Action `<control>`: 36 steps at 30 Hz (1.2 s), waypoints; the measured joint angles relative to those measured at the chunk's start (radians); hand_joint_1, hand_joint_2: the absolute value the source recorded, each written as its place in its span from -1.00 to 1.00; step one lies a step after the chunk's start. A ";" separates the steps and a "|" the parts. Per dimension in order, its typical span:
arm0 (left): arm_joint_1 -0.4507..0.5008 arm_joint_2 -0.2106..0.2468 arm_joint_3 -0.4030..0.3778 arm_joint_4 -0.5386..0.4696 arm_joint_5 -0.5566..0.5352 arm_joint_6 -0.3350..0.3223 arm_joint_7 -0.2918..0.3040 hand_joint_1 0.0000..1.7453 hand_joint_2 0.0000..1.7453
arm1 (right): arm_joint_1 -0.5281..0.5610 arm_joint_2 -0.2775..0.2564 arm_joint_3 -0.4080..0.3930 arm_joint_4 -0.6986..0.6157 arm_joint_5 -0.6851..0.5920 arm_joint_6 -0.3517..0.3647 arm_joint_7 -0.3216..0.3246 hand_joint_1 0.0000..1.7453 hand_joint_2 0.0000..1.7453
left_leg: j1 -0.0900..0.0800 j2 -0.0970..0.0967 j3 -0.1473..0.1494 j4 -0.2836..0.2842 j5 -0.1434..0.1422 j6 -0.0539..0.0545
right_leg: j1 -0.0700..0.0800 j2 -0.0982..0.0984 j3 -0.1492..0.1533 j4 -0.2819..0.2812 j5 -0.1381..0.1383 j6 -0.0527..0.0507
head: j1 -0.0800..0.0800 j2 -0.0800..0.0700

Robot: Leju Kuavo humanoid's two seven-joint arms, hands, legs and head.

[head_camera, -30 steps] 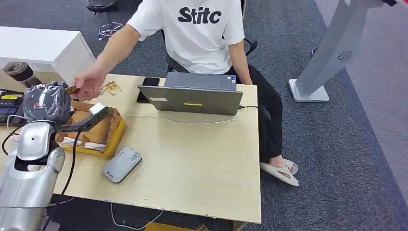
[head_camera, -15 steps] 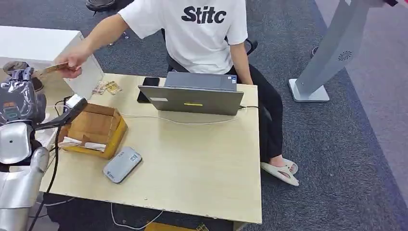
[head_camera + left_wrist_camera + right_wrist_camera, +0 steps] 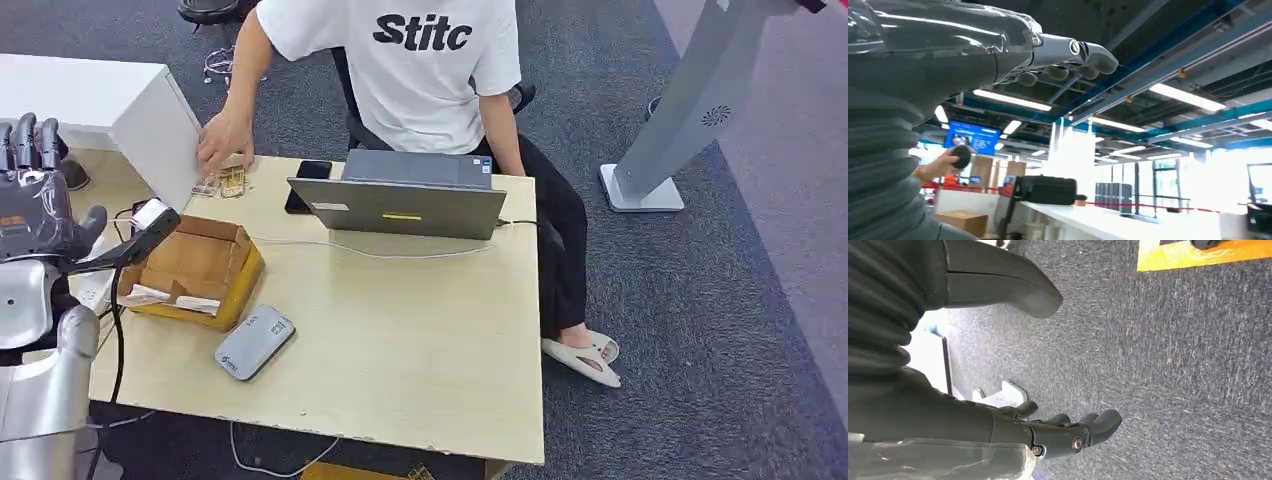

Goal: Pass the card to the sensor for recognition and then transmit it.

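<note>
Left hand [image 3: 35, 190] raised at the table's left edge, dark fingers spread and upright, empty; half a second back a small brown card hovered just above it in a person's hand [image 3: 222, 145]. Right hand [image 3: 1068, 432] hanging toward grey carpet, fingers loosely apart, holding nothing. Card now lowered by that person onto the small brown cards [image 3: 225, 183] on the pale wooden table [image 3: 400, 340], well beyond the left wrist camera by the cardboard box [image 3: 195, 270]. Likely handover finished
</note>
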 joint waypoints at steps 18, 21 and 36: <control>0.177 -0.195 0.076 -0.194 0.170 -0.016 -0.234 -1.00 1.00 | 0.003 0.001 0.000 0.000 -0.063 -0.006 0.011 -1.00 1.00 | 0.000 0.000 0.000 0.000 0.000 0.000 | 0.000 -0.001 0.000 0.000 0.000 0.000 | 0.000 0.000; 0.229 -0.203 0.071 -0.227 0.287 -0.124 -0.244 -1.00 1.00 | 0.004 0.005 0.000 0.001 -0.106 -0.010 0.010 -1.00 1.00 | 0.000 0.000 0.001 0.000 0.000 0.000 | 0.000 0.000 0.000 0.000 0.000 0.000 | 0.000 0.000; 0.445 -0.105 -0.038 -0.288 0.079 -0.191 -0.130 -1.00 1.00 | 0.009 0.026 0.000 0.009 -0.179 -0.021 0.019 -1.00 1.00 | 0.000 -0.001 0.000 -0.001 -0.001 0.000 | 0.000 -0.001 0.000 0.000 -0.001 0.000 | 0.000 0.000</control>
